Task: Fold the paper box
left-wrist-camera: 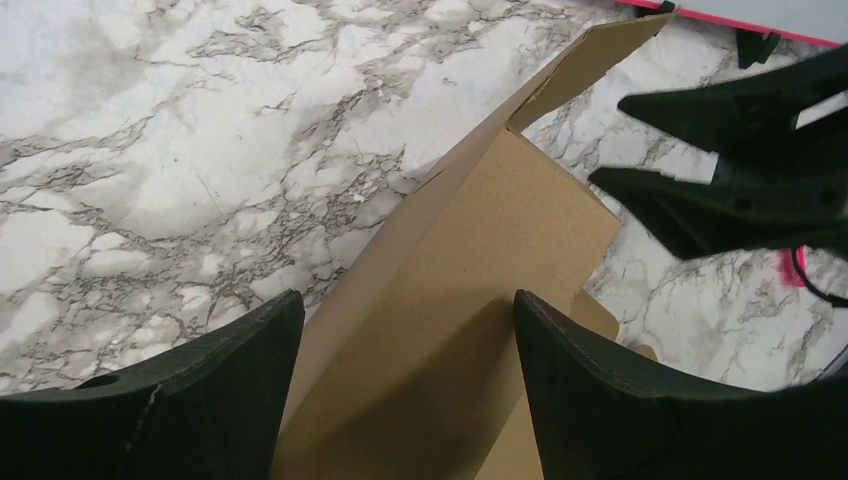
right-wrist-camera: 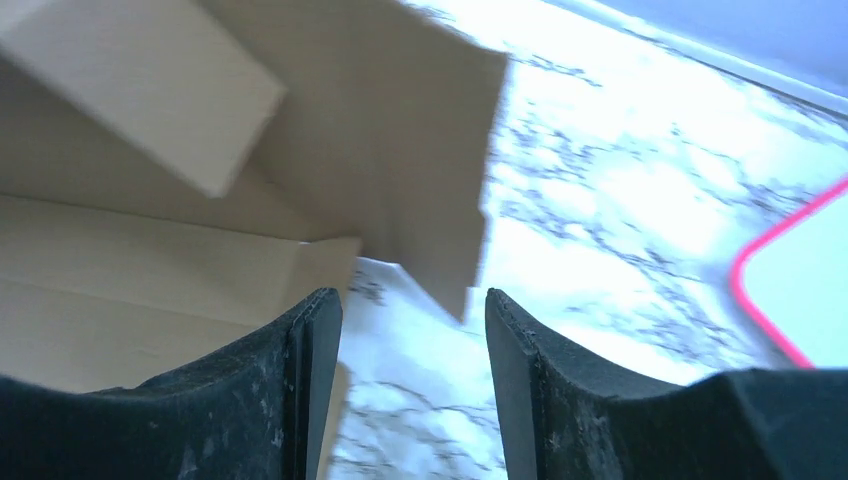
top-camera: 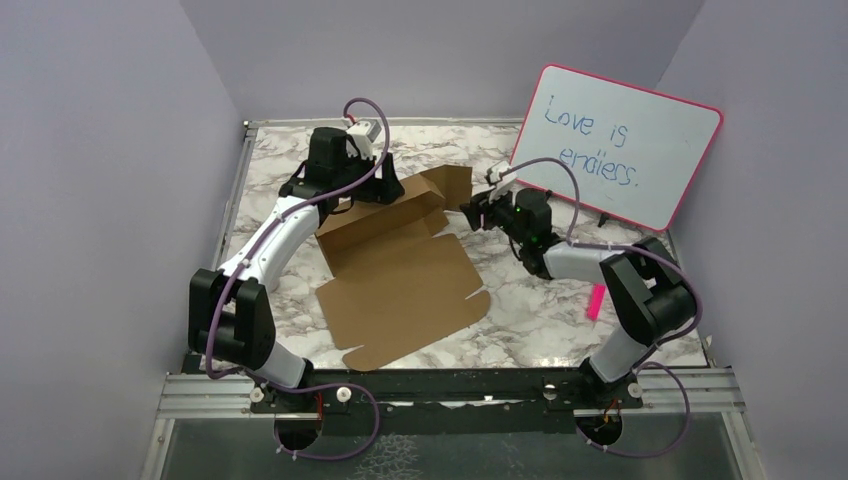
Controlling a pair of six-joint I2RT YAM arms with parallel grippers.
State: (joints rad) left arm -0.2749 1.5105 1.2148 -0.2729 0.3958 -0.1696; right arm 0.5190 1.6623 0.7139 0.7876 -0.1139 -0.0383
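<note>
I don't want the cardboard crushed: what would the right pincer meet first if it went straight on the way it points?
Probably the paper box: its raised flap stands just ahead of the open right pincer, though depth is unclear.

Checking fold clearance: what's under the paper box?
Only the marble table shows around the paper box and beside its raised far flaps. Anything beneath the flat panel is covered.
</note>
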